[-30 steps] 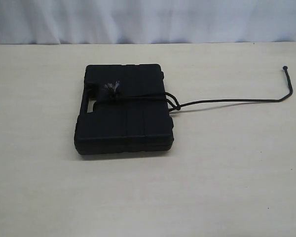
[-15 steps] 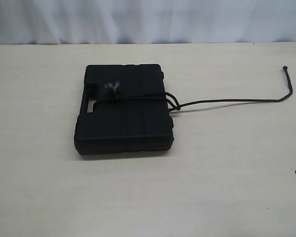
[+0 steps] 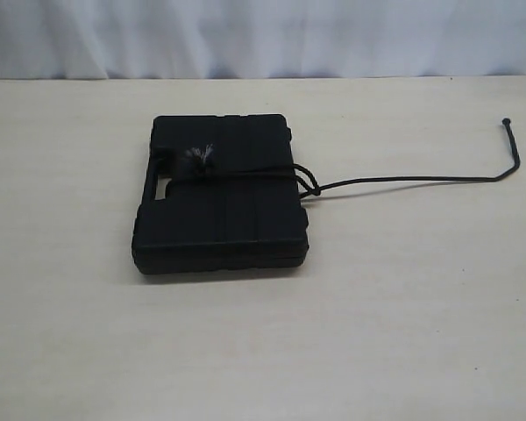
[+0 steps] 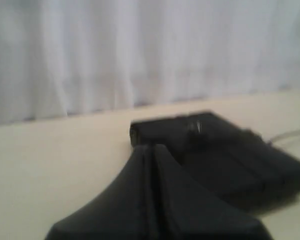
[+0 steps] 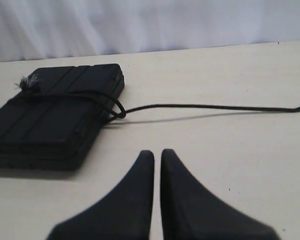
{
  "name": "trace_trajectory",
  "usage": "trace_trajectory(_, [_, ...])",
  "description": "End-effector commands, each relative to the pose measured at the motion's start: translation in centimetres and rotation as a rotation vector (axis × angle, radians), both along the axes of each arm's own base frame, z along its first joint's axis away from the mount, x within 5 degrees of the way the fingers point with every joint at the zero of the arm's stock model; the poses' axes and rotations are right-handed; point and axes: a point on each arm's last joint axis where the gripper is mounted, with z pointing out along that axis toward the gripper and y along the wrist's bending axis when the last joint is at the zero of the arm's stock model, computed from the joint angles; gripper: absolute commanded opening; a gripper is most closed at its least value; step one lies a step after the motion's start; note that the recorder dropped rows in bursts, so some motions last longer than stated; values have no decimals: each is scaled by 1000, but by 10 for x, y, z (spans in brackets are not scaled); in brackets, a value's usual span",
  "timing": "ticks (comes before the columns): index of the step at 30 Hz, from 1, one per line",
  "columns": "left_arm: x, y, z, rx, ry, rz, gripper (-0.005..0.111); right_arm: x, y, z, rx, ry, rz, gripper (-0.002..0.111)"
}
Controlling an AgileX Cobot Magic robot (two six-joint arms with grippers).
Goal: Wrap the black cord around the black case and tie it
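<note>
Pale table (image 3: pixel 377 333) bears flat black case (image 3: pixel 219 228), thin black cord (image 3: pixel 403 180) across.

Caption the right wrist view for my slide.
Shut right gripper short of black case; black cord crosses its lid, tail trailing across table.

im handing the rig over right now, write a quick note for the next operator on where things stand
Grippers: the left gripper is shut and empty, off the case. The right gripper is shut and empty, over bare table.
Things: the black case lies flat. The black cord crosses its lid from the frayed knot to a loop at the case's right edge. The tail runs along the table to the knob.
Done: one band over the lid; whether it passes underneath cannot be seen.
Left: probably check that the loop is a real tie and deal with the loose tail.
</note>
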Motion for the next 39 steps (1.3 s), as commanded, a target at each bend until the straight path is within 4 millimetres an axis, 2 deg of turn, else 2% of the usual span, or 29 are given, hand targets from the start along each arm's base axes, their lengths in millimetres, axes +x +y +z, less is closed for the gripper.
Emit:
trace_trajectory(1, [-2,0,-10,94,81,-10,0,0,-3,6,-14,-90,-46,4])
trace_trajectory(6, [-1,5,-10,108,78,64,0,1,-10,6,-79,-98,-143,4])
trace_trajectory(39, [-1,5,-11,109,90,65,0,1,-10,6,-75,-97,-145,4])
